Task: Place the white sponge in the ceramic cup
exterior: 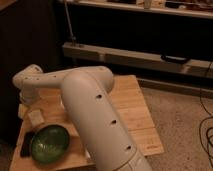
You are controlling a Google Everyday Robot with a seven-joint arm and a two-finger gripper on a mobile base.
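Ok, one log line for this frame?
gripper: low over left edge of table, above sponge | sponge: flat on table, beside green bowl | cup: not visible

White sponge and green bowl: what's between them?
Just bare wooden table, in the camera view. The claw hangs close to the sponge.
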